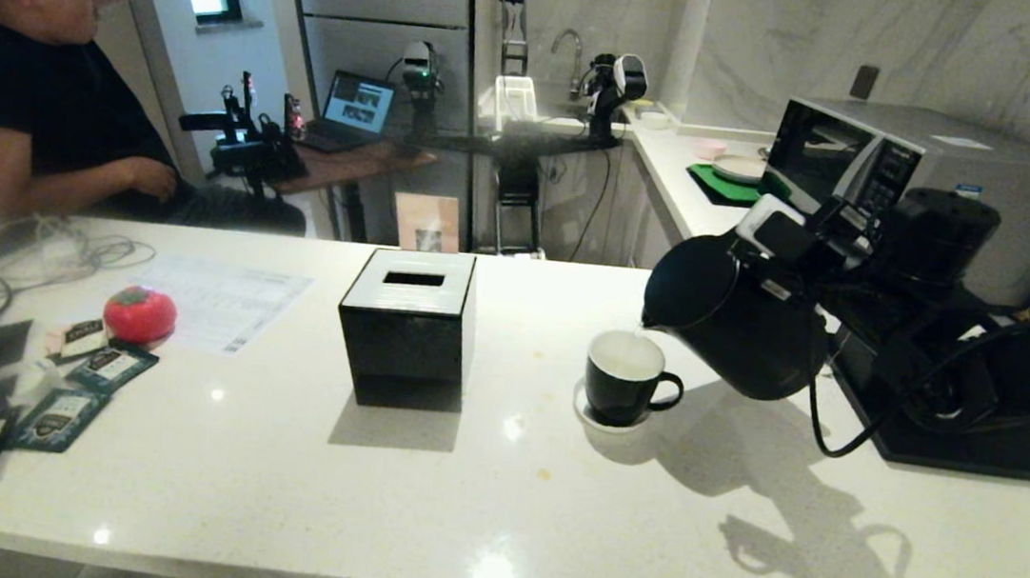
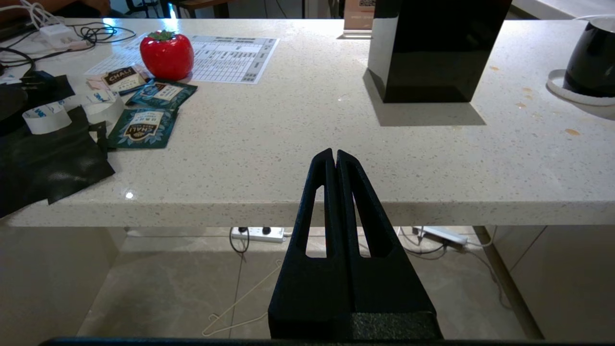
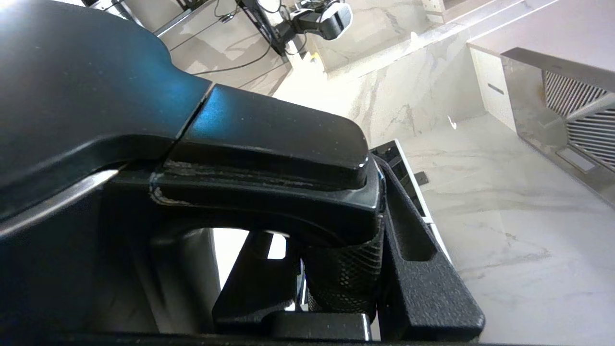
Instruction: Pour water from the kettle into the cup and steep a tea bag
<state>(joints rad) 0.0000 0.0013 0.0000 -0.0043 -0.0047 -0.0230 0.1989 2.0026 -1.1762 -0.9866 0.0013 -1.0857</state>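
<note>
Right tool [image 3: 336,283] clamped on the handle of the kettle [image 1: 742,318]: textured black fingers [image 3: 423,269] either side of a mesh-patterned grip, seen close in the right wrist view. Kettle matte black, rounded, held in the air and tipped, its short pointed spout just above the rim of the cup [image 1: 625,377]. Right arm's black cord loops down from the tool and back up to the arm. Cup glossy black with white interior, loop handle turned toward the kettle, standing on a small round white saucer [image 1: 583,409]. Whether water is running from the spout cannot be made out against the white interior. Desk is pale speckled stone, polished, with a few small tan spots near the cup. Black glossy cube-shaped box [image 1: 409,326] with a slot in its pale top stands well apart from the cup, on the robot's left of it. Further left: red tomato-shaped object [image 2: 166,54] on a printed paper sheet [image 2: 230,57], flat dark teal sachets [image 2: 141,126] just beside it, black fabric and cables at the desk's end. Left tool [image 2: 335,161] parked below the desk's near edge, its two slotted black fingers pressed together, nothing between them. A person in a black shirt [image 1: 37,100] sits beyond the desk, one hand raised to the head. Steel microwave [image 1: 929,170] behind the kettle.
</note>
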